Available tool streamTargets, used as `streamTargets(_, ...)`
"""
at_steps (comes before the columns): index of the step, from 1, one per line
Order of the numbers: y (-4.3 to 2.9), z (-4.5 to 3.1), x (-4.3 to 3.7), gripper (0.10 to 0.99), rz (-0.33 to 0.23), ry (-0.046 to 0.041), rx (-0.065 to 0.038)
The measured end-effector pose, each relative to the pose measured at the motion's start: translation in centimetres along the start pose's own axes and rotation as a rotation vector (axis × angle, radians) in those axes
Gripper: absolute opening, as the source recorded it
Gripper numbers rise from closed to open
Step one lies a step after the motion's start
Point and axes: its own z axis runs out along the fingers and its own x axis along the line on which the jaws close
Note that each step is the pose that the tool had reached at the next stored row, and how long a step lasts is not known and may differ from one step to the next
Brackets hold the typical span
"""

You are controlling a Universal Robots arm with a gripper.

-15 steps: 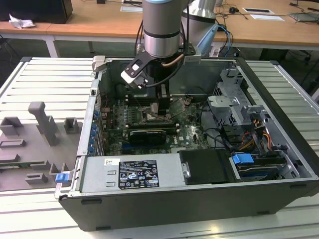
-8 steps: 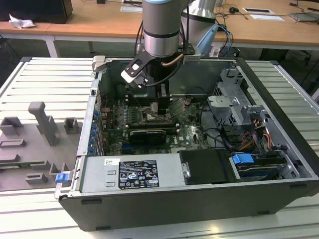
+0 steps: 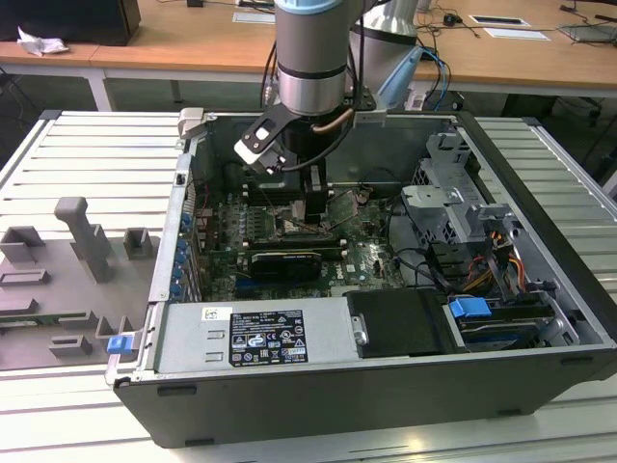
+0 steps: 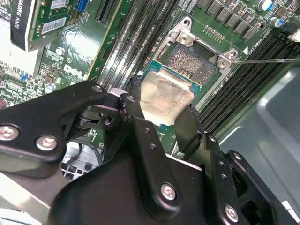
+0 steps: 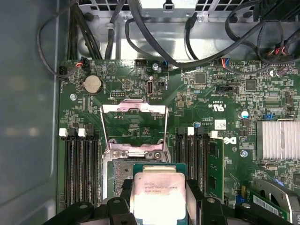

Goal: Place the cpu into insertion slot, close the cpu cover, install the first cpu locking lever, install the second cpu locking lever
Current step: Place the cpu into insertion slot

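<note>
Holding the cpu (image 4: 165, 96), pincer (image 4: 161, 103) clamped on it, partly over the insertion slot (image 4: 193, 60), cpu cover (image 5: 133, 108) open.

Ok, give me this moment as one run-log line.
step: cpu placement | jaws: shut on cpu | cpu: above insertion slot, not seated | cpu cover: open
</note>
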Motion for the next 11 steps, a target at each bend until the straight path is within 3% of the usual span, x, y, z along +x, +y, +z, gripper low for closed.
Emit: streamTargets(11,-0.37,0.79,0.43,0.529,0.000,0.0003,0.000)
